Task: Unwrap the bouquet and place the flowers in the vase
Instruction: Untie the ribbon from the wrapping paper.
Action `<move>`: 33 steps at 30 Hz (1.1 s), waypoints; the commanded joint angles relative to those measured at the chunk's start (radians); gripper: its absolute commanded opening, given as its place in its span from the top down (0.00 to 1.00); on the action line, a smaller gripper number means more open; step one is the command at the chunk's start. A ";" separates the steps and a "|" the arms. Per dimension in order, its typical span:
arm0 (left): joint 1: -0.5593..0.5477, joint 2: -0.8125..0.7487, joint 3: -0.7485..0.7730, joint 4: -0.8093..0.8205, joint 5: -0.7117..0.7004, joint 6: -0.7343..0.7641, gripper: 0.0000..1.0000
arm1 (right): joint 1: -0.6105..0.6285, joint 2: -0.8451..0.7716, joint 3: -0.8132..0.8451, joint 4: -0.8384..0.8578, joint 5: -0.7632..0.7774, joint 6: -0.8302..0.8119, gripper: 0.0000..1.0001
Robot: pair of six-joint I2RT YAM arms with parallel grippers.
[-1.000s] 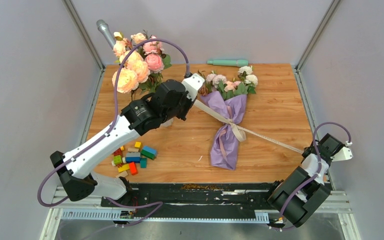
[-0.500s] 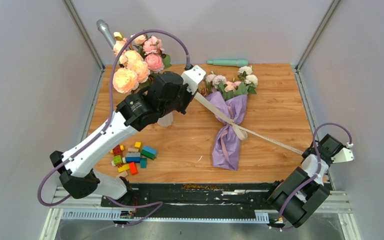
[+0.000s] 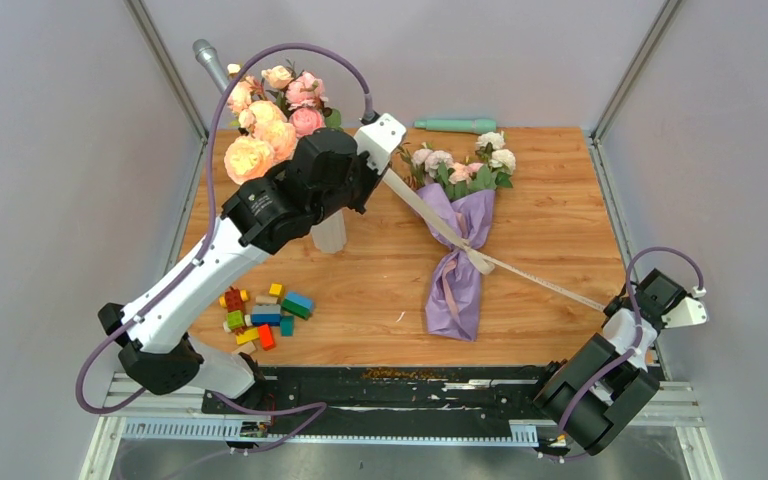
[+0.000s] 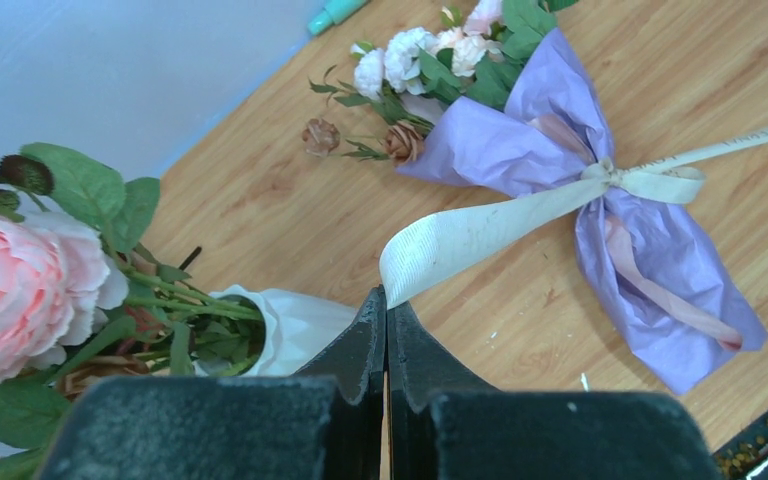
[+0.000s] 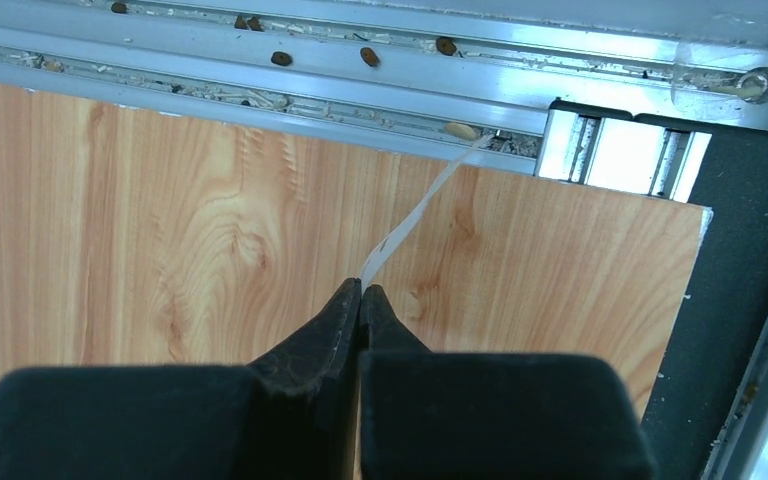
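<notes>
The bouquet [image 3: 458, 262] lies in lilac paper at mid-table, its small white and pink flowers [image 3: 463, 161] pointing to the far edge. A beige ribbon [image 3: 538, 282] is knotted round its waist and stretched taut both ways. My left gripper [image 3: 386, 177] is shut on the ribbon's far-left end [image 4: 475, 228], above the table beside the flowers; in the left wrist view its tips [image 4: 387, 300] pinch the ribbon. My right gripper [image 3: 612, 301] is shut on the thin other end [image 5: 415, 215] near the front right corner [image 5: 360, 290]. The white ribbed vase [image 3: 329, 233] stands partly hidden under my left arm [image 4: 295, 330].
Large peach and pink blooms [image 3: 265, 130] rise from the vase. Several coloured blocks [image 3: 266, 316] lie front left. A teal tube [image 3: 455, 125] lies at the far edge and a grey rod [image 3: 210, 62] leans in the back left corner. A black strip [image 3: 410, 385] runs along the front edge.
My left arm has risen with the ribbon end, uncovering more of the vase. The ribbon stays taut. The right arm has not moved.
</notes>
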 commanded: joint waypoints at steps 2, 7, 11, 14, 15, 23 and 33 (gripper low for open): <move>0.021 0.018 0.088 0.005 -0.020 0.047 1.00 | -0.010 -0.007 -0.005 0.007 0.033 0.002 1.00; 0.026 0.043 0.156 0.008 -0.048 0.079 1.00 | -0.012 0.001 -0.004 0.007 0.035 0.004 1.00; 0.029 0.050 0.189 0.027 -0.067 0.104 1.00 | -0.012 0.012 -0.003 0.006 0.039 0.006 1.00; 0.030 0.053 0.213 0.037 -0.086 0.115 1.00 | -0.017 0.021 0.000 -0.005 0.049 0.011 1.00; 0.030 0.054 0.217 0.044 -0.091 0.122 1.00 | -0.019 0.023 0.002 -0.008 0.049 0.012 1.00; 0.035 0.033 0.231 0.104 -0.166 0.158 1.00 | -0.030 0.015 0.001 -0.030 0.079 0.027 1.00; 0.037 -0.013 0.201 0.160 -0.249 0.209 1.00 | -0.037 0.018 0.003 -0.056 0.121 0.051 1.00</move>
